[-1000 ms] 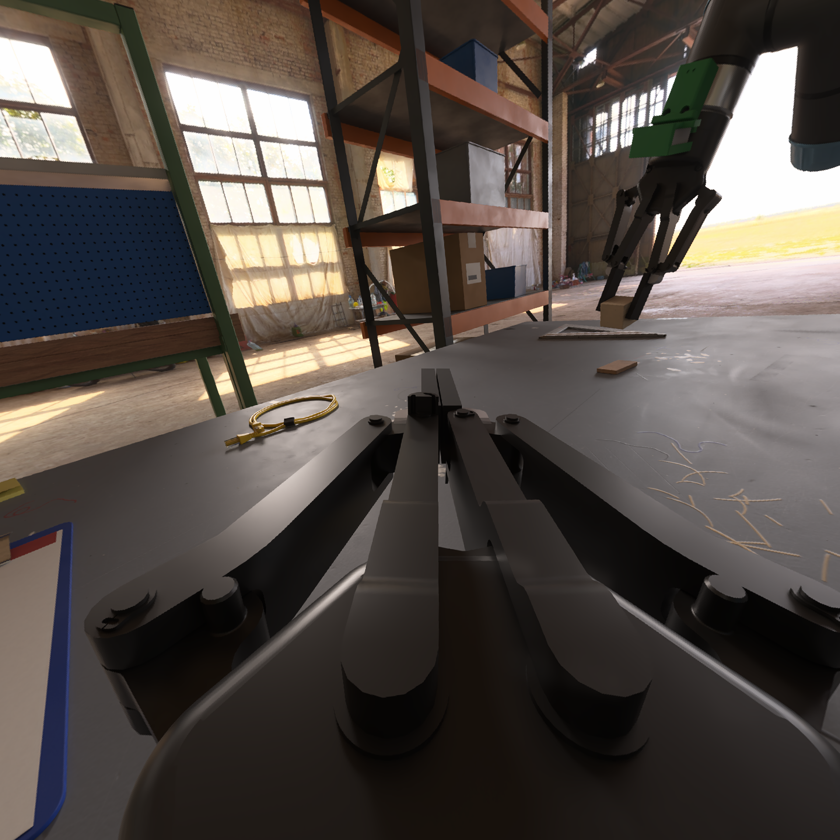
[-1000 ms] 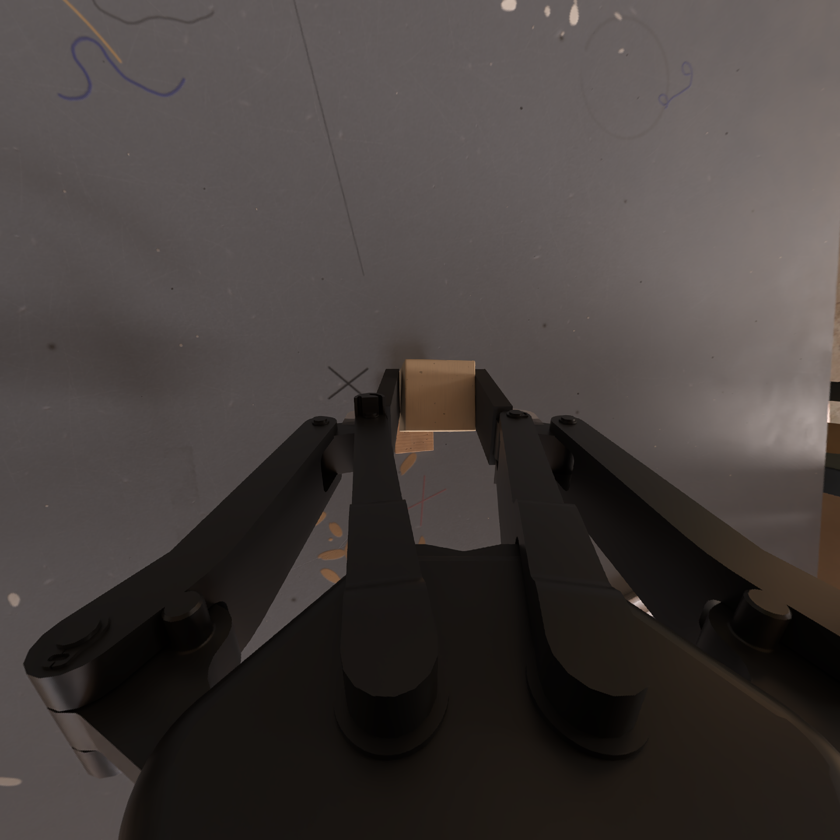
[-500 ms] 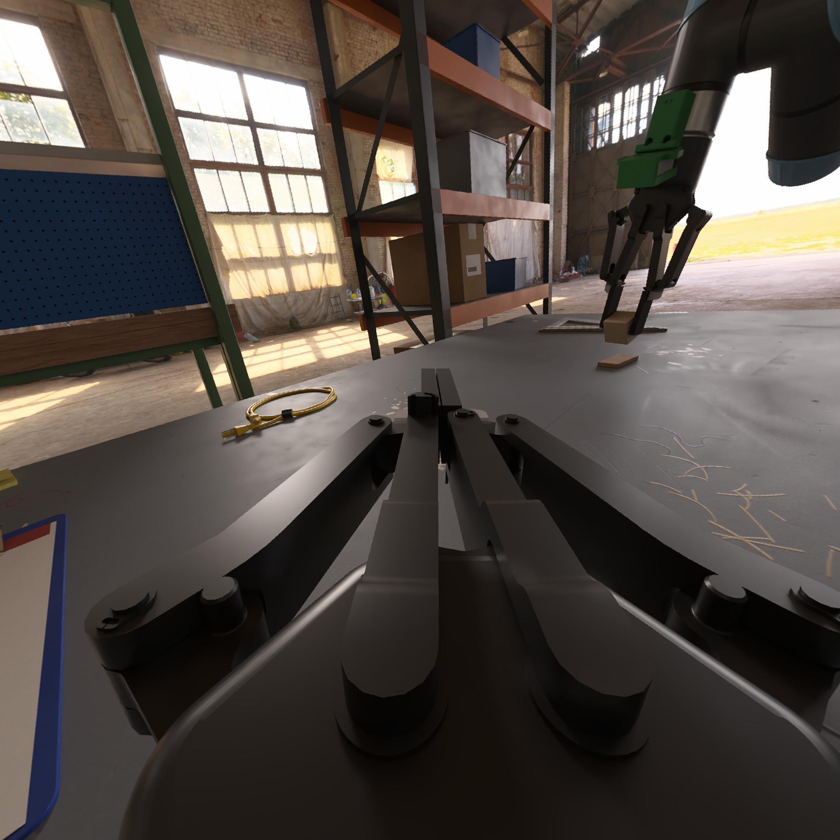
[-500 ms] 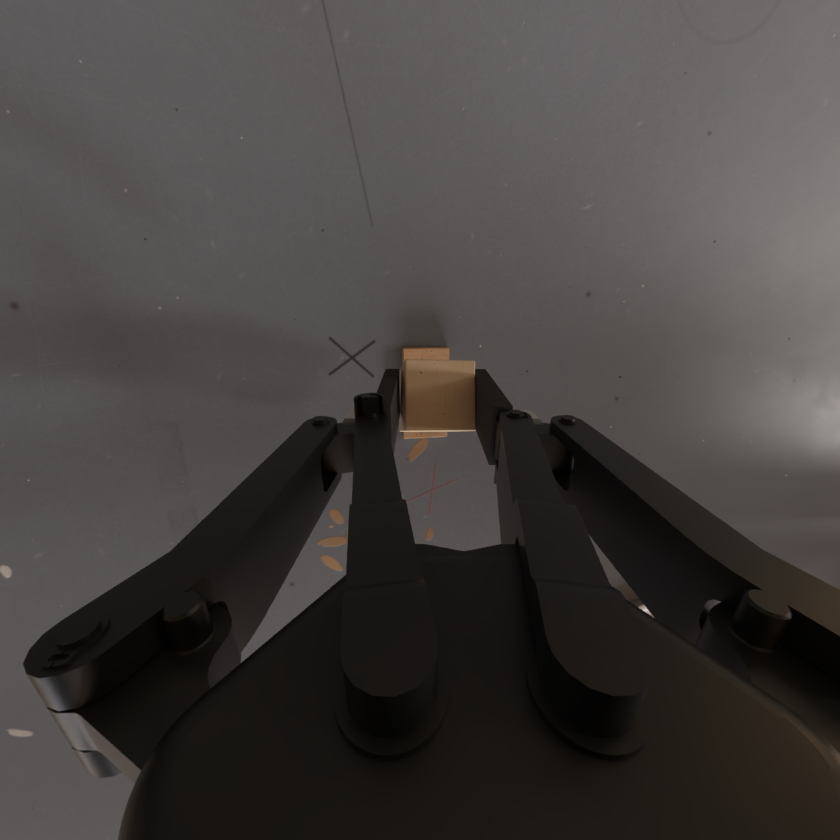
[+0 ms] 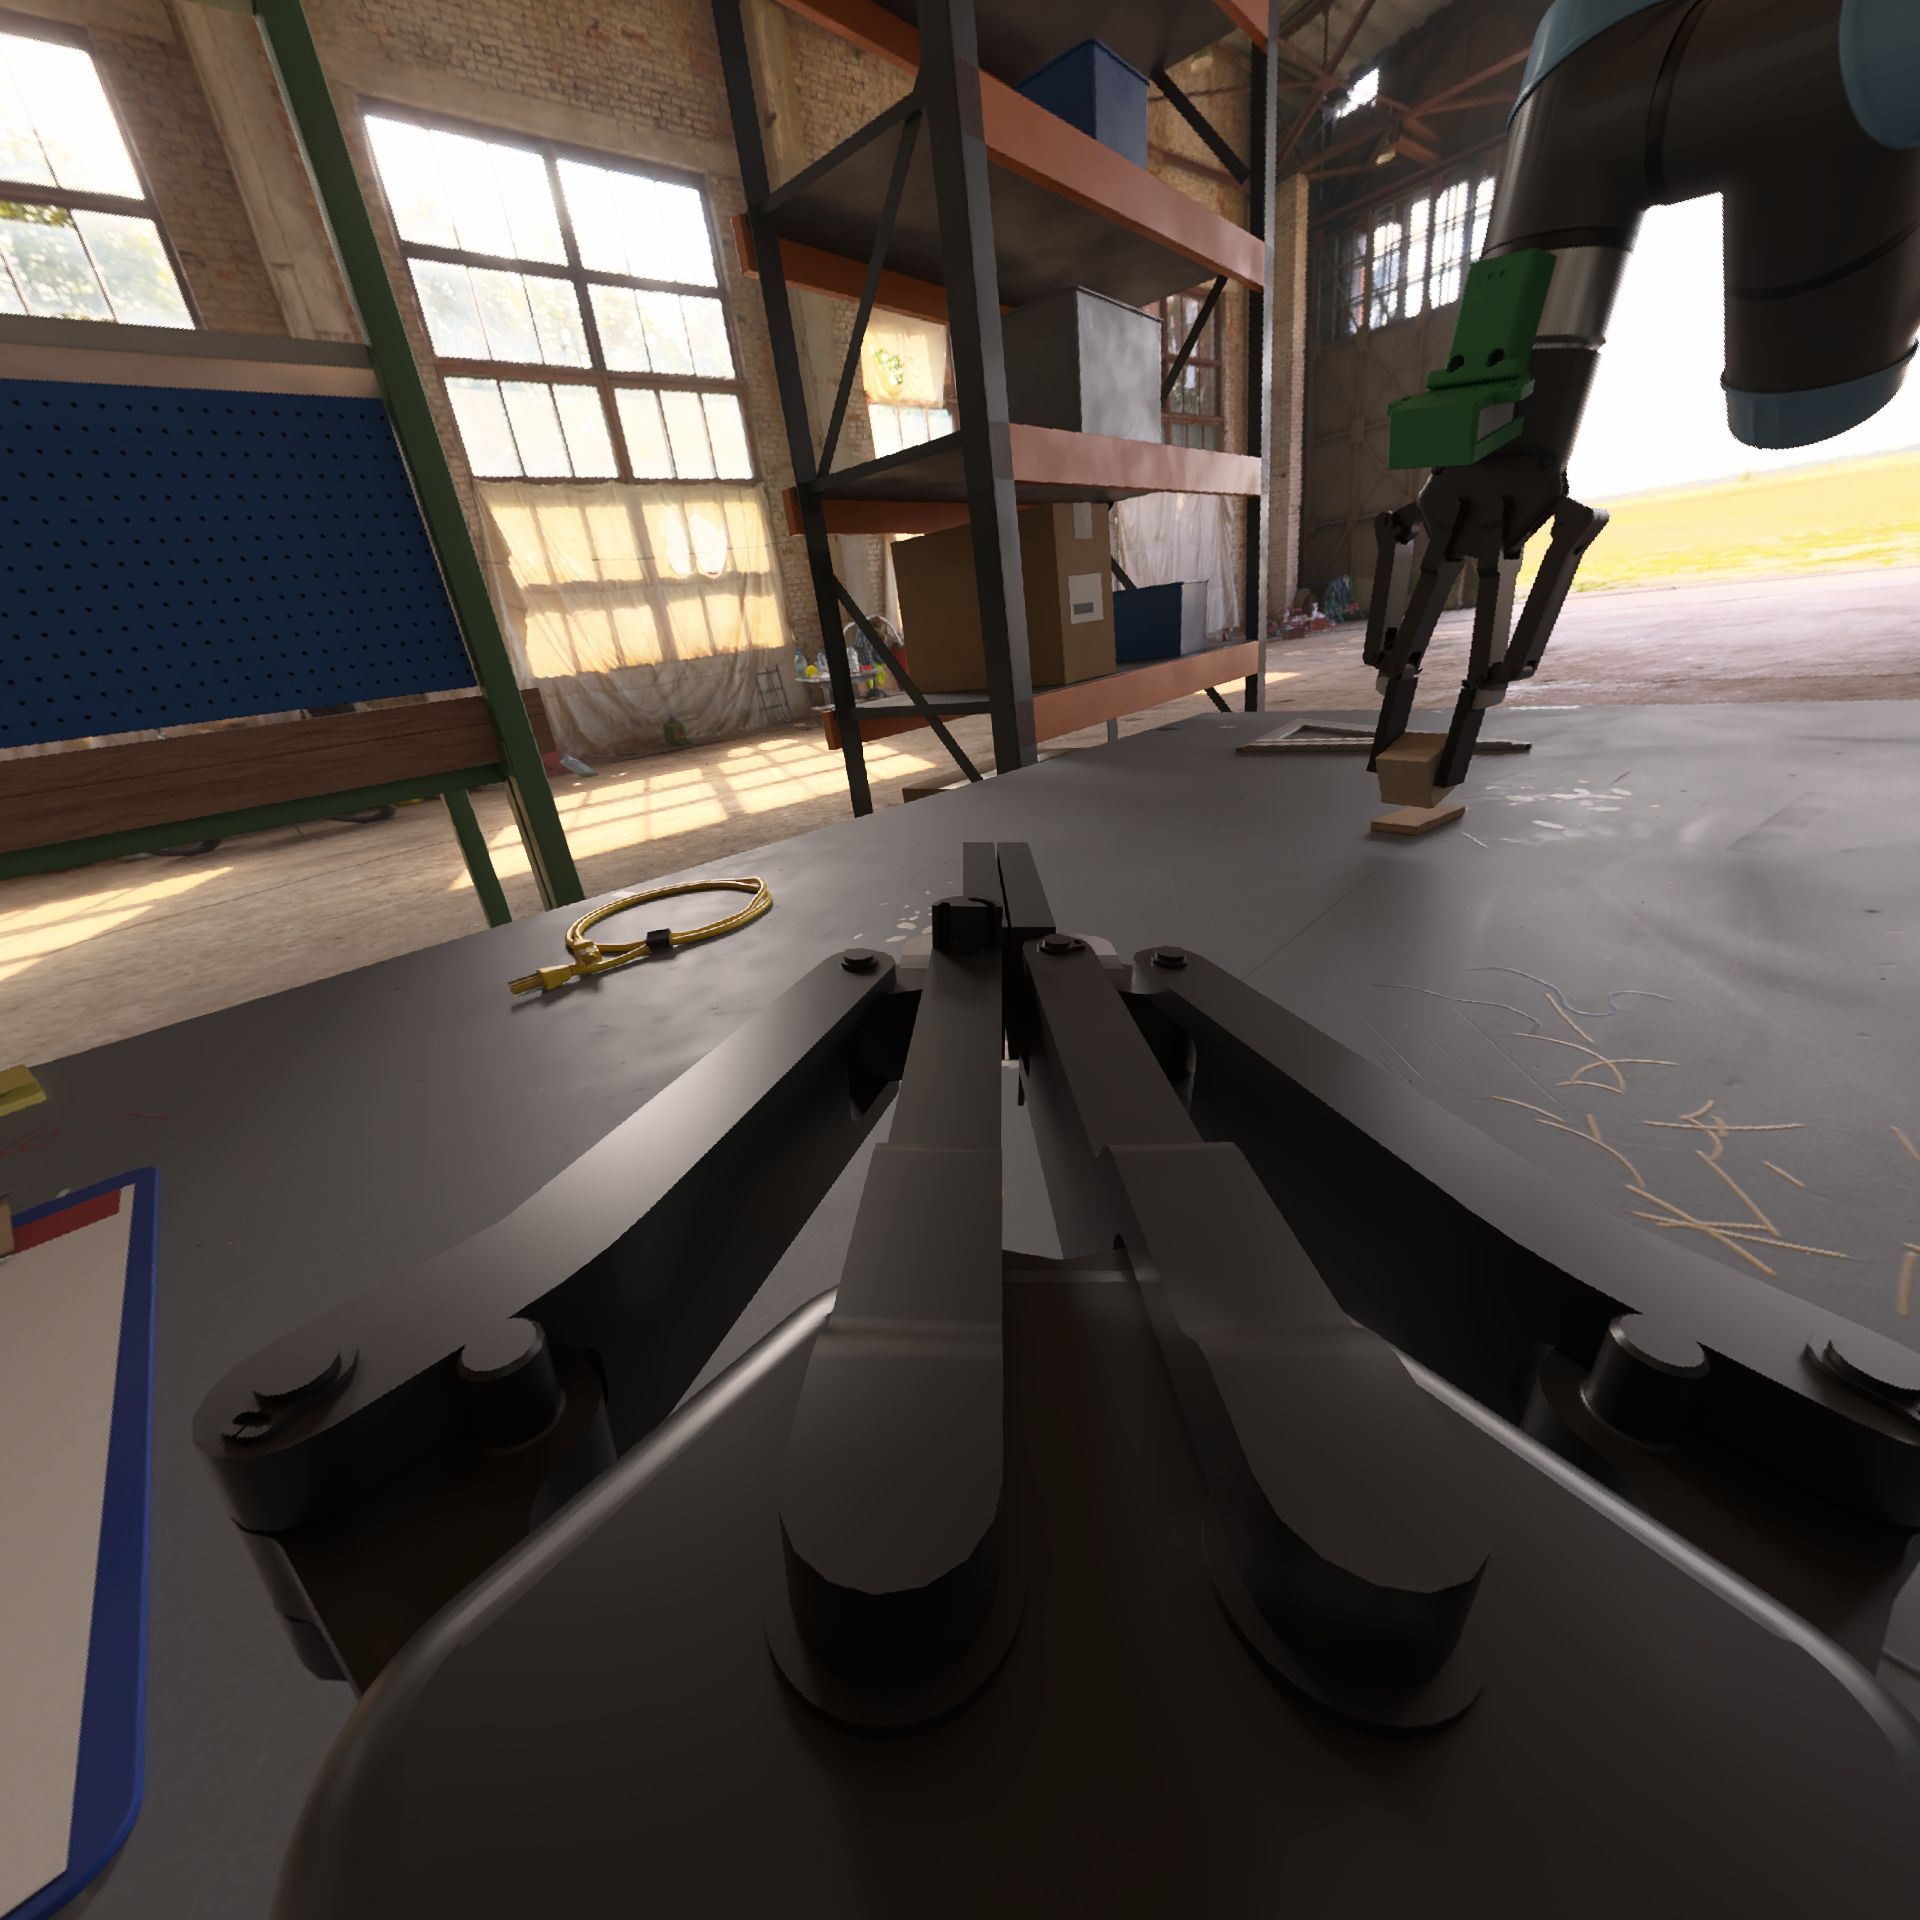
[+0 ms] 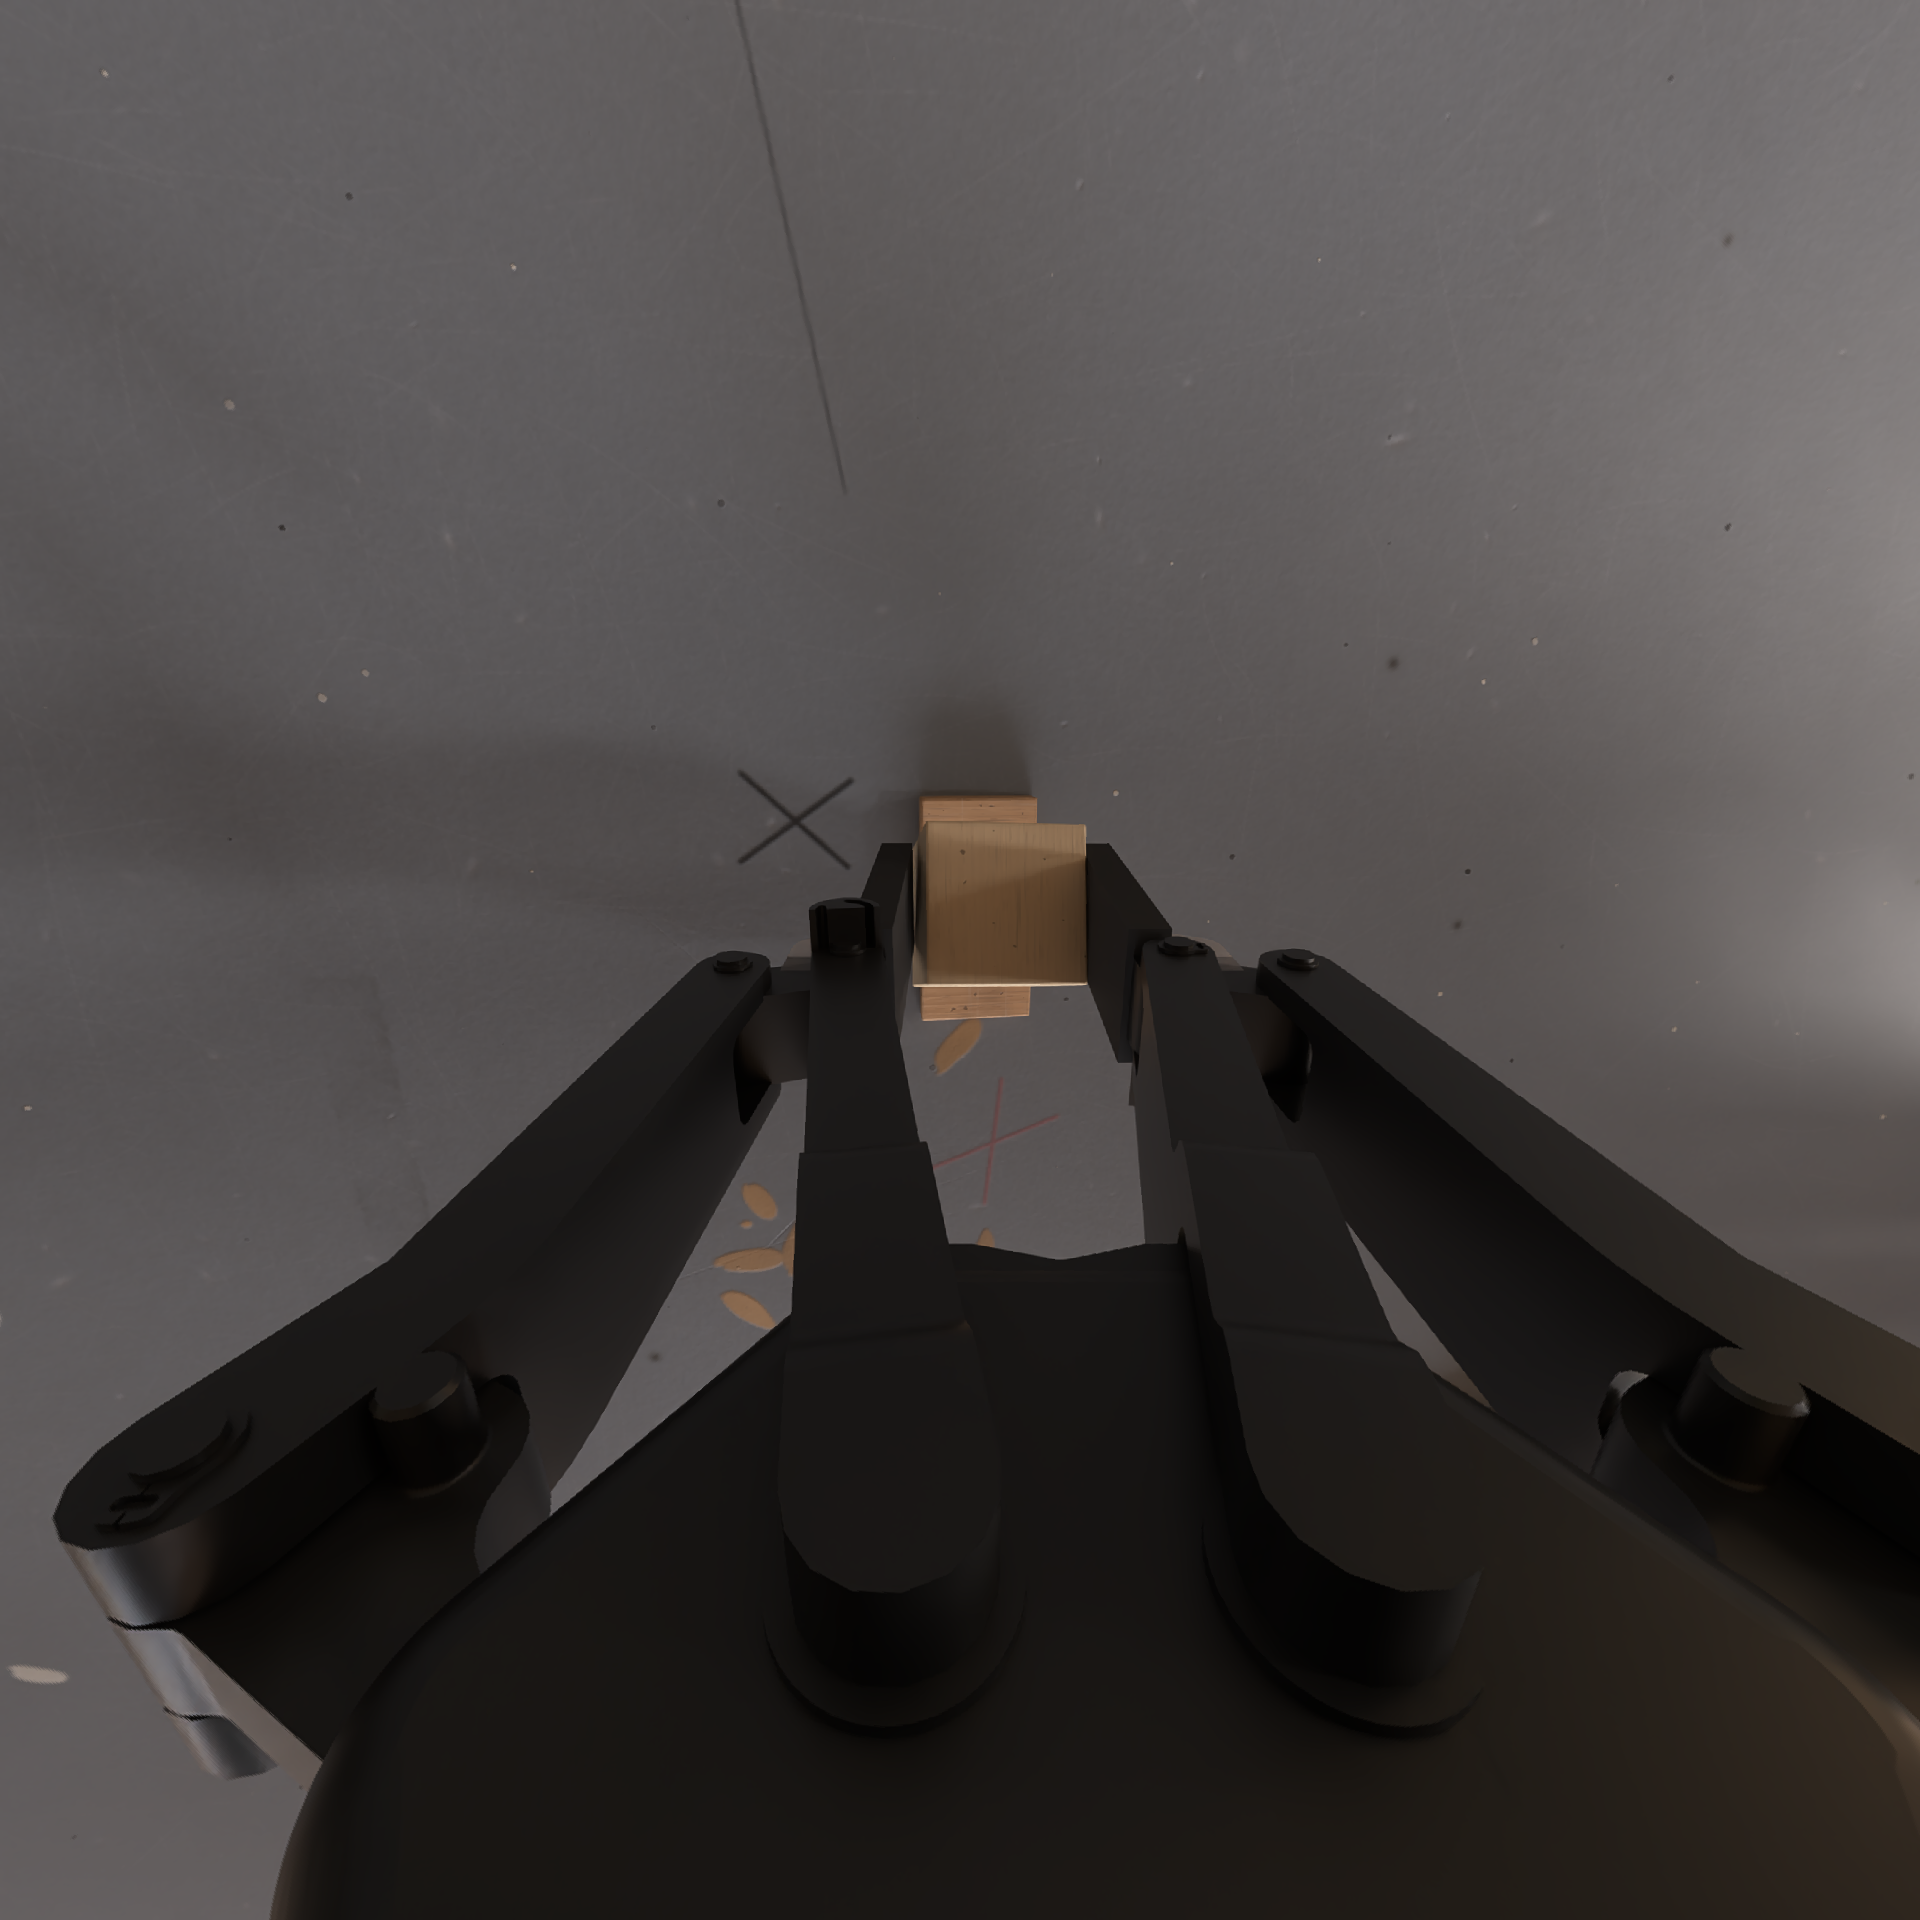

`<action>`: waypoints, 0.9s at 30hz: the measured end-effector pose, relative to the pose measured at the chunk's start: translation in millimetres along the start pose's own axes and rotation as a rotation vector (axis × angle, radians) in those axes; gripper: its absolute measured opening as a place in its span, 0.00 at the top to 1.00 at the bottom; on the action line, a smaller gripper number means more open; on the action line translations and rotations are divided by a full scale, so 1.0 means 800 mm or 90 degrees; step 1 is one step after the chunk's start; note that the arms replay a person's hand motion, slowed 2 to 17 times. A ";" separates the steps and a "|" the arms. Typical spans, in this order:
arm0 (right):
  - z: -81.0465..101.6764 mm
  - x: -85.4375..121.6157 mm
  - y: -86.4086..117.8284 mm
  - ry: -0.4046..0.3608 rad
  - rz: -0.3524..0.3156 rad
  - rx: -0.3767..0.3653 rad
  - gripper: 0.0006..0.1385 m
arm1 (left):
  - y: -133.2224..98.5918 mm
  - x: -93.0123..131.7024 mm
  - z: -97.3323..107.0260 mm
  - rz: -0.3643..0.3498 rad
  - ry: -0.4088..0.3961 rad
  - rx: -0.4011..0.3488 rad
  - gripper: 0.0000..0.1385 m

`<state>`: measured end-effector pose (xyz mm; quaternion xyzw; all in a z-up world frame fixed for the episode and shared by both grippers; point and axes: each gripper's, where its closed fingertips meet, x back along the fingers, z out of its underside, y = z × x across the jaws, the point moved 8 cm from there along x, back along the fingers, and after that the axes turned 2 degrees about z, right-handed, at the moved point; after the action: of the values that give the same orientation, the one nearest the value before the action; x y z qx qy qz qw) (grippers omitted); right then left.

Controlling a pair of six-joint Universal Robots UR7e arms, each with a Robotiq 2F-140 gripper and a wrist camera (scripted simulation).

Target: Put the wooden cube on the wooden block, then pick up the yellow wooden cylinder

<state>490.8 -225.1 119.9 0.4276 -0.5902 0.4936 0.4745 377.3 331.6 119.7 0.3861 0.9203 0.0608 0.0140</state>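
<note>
My right gripper (image 6: pixel 1000 902) is shut on the light wooden cube (image 6: pixel 1003 902) and holds it just above the flat wooden block (image 6: pixel 977 808), whose ends show past the cube. In the left wrist view the right gripper (image 5: pixel 1415 756) holds the cube (image 5: pixel 1405 774) a little above the block (image 5: pixel 1415 821) on the dark table, far right. My left gripper (image 5: pixel 1000 873) is shut and empty, low over the table. No yellow cylinder shows in either view.
A coiled yellow cord (image 5: pixel 665 930) lies on the table (image 5: pixel 1299 935) ahead left. A blue-edged clipboard (image 5: pixel 73 1507) is at the left edge. A metal set square (image 5: pixel 1309 738) lies behind the block. Wood shavings (image 5: pixel 1662 1174) lie at right. Shelving (image 5: pixel 997 416) stands beyond the table.
My right gripper has carried the cube over the block and lowered it close to the block's top. My left gripper has stayed shut; its view has shifted slightly.
</note>
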 end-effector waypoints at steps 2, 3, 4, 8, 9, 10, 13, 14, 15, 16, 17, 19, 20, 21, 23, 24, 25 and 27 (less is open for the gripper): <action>-0.001 -0.002 0.000 0.003 -0.002 0.001 0.70 | 0.000 0.000 0.000 0.000 0.000 0.000 0.99; -0.001 -0.003 0.000 0.005 -0.003 0.001 0.70 | 0.000 0.000 0.000 -0.001 0.000 0.001 0.99; -0.001 -0.004 0.001 0.008 -0.004 0.002 0.70 | 0.000 0.000 0.000 -0.001 0.000 0.001 0.99; -0.002 -0.009 0.001 0.021 -0.005 0.005 0.70 | 0.001 0.000 0.000 -0.001 0.000 0.001 0.99; -0.002 -0.010 0.001 0.024 -0.005 0.006 0.70 | 0.001 0.000 0.000 -0.001 0.000 0.001 0.99; -0.001 -0.011 0.001 0.027 -0.005 0.007 0.70 | 0.001 0.000 0.000 -0.001 0.000 0.001 0.99; -0.001 -0.013 0.001 0.033 -0.005 0.007 0.70 | 0.001 0.000 0.001 -0.001 0.001 0.001 0.99; -0.001 -0.014 0.001 0.035 -0.005 0.006 0.70 | 0.001 0.000 0.001 -0.001 0.001 0.001 0.99; -0.001 -0.014 0.001 0.036 -0.006 0.005 0.70 | 0.001 0.000 0.001 -0.001 0.001 0.001 0.99; -0.001 -0.014 0.000 0.037 -0.006 0.003 0.70 | 0.001 0.000 0.001 0.000 0.001 0.001 0.99; -0.001 -0.014 0.000 0.038 -0.007 0.002 0.70 | 0.001 0.000 0.001 0.000 0.002 0.001 0.99; -0.001 -0.014 0.000 0.039 -0.007 0.000 0.70 | 0.000 0.000 0.001 0.000 0.002 0.000 0.99; -0.001 -0.014 0.000 0.040 -0.007 -0.001 0.70 | 0.000 0.000 0.001 0.000 0.002 0.000 0.99; -0.001 -0.015 0.000 0.042 -0.007 -0.001 0.70 | 0.000 0.000 0.001 0.000 0.002 0.000 0.99; 0.000 -0.015 0.001 0.048 -0.004 0.000 0.70 | 0.000 0.000 0.001 0.000 0.002 0.001 0.99; 0.000 -0.015 0.001 0.053 -0.003 0.000 0.70 | 0.000 0.000 0.001 0.000 0.002 0.001 0.99; 0.000 -0.016 0.001 0.057 -0.001 -0.001 0.70 | 0.000 0.000 0.001 0.000 0.002 0.001 0.99; 0.001 -0.017 0.001 0.064 0.002 0.000 0.70 | 0.000 0.000 0.001 0.000 0.002 0.001 0.99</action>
<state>492.4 -225.1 106.7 0.4013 -0.5662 0.5152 0.5030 377.8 331.7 119.1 0.3864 0.9203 0.0605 0.0122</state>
